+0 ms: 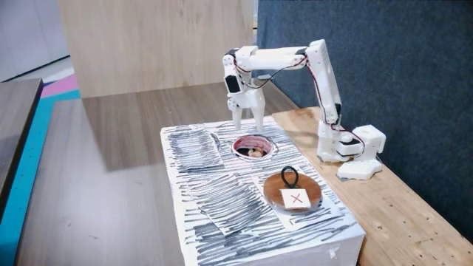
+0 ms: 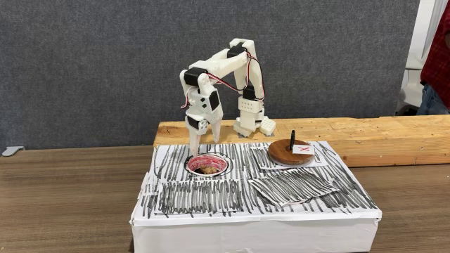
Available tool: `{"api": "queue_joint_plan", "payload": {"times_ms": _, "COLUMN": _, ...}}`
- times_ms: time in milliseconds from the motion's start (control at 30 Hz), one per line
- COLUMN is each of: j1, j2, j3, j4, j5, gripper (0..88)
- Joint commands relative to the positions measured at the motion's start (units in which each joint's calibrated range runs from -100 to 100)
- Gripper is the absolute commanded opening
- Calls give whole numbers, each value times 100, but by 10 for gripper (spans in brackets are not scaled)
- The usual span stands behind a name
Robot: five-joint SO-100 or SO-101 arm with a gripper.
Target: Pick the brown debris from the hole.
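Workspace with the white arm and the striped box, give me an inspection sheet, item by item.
Surface: white box covered in black-scribbled paper sheets, beside a long pale wooden board.
Job's things: round hole with pinkish-red rim; small tan lump of debris lying inside it.
Clutter: round brown wooden disc with black loop and red X label on the box.
End effector: above the hole's rim, pointing down; partly open.
Cables: red and black wires along the arm.
Surroundings: dark felt wall; a person's sleeve at the right edge in a fixed view.
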Motion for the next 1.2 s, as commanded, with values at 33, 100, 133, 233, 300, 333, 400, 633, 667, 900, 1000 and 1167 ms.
{"api": "queue_joint_plan", "payload": {"times_ms": 33, "j1": -143, "j2": 72, "j3": 3, "j4": -224, "j5": 6, "gripper": 292}}
{"api": "queue_joint_plan", "payload": {"times_ms": 100, "j1": -143, "j2": 206, "j3": 3, "j4": -325, "j5": 6, "gripper": 292}}
{"api": "queue_joint_plan", "payload": {"times_ms": 133, "j1": -143, "j2": 298, "j3": -6, "j4": -375, "j5": 6, "gripper": 292}}
{"api": "queue_joint_plan", "payload": {"times_ms": 233, "j1": -135, "j2": 474, "j3": -60, "j4": -442, "j5": 6, "gripper": 292}}
{"api": "queue_joint_plan", "payload": {"times_ms": 300, "j1": -135, "j2": 482, "j3": -78, "j4": -442, "j5": 6, "gripper": 292}}
{"api": "queue_joint_plan", "payload": {"times_ms": 333, "j1": -135, "j2": 482, "j3": -87, "j4": -442, "j5": 6, "gripper": 292}}
{"api": "queue_joint_plan", "payload": {"times_ms": 400, "j1": -135, "j2": 482, "j3": -96, "j4": -442, "j5": 11, "gripper": 292}}
{"api": "queue_joint_plan", "payload": {"times_ms": 633, "j1": -135, "j2": 415, "j3": -6, "j4": -383, "j5": 11, "gripper": 292}}
{"api": "queue_joint_plan", "payload": {"times_ms": 667, "j1": -143, "j2": 390, "j3": -6, "j4": -375, "j5": 17, "gripper": 292}}
{"api": "queue_joint_plan", "payload": {"times_ms": 900, "j1": -150, "j2": 164, "j3": -6, "j4": -400, "j5": 17, "gripper": 292}}
{"api": "queue_joint_plan", "payload": {"times_ms": 1000, "j1": -150, "j2": -238, "j3": -6, "j4": -442, "j5": 17, "gripper": 292}}
{"api": "queue_joint_plan", "payload": {"times_ms": 1167, "j1": -252, "j2": -573, "j3": 3, "j4": -450, "j5": 17, "gripper": 292}}
